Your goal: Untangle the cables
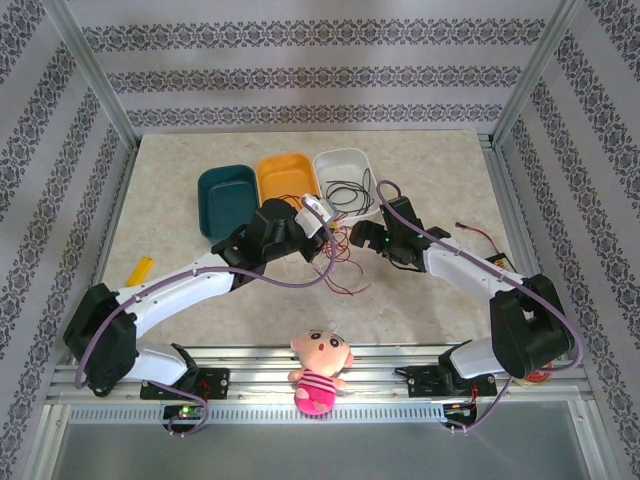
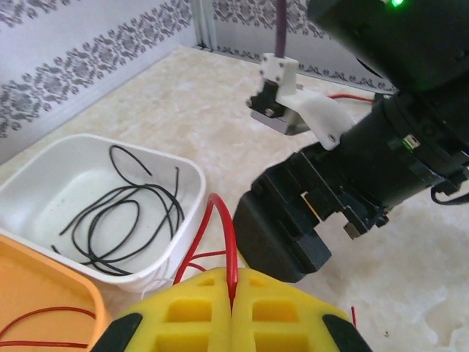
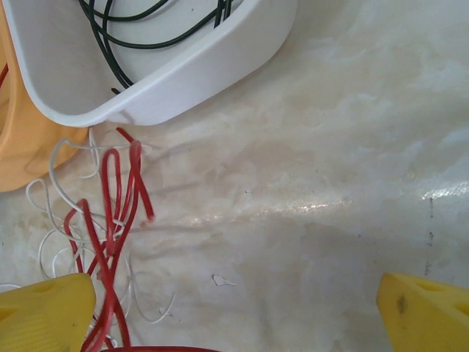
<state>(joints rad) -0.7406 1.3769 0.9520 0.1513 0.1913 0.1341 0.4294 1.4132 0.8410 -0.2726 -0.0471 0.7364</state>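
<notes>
My left gripper [image 2: 234, 301] is shut, its yellow fingers pinching a red cable [image 2: 226, 227] that arches up from between them beside the white tray [image 2: 192, 192]. From above, the left gripper [image 1: 328, 228] hangs over a tangle of red and white cables [image 1: 336, 268] on the table. Close to its right, the right gripper [image 1: 358, 238] faces it. In the right wrist view, the right gripper [image 3: 234, 312] stands wide open above bare table, with red cables [image 3: 110, 220] and thin white cables [image 3: 55, 194] by its left fingertip [image 3: 47, 308]. A black cable [image 2: 121, 213] lies coiled in the white tray.
An orange tray [image 1: 288, 178] with a red wire in it and a teal tray [image 1: 228, 198] stand left of the white tray [image 1: 345, 165]. Another red and black wire [image 1: 480, 236] lies at the right. A plush doll [image 1: 319, 370] sits at the near edge, a yellow piece [image 1: 140, 270] at the left.
</notes>
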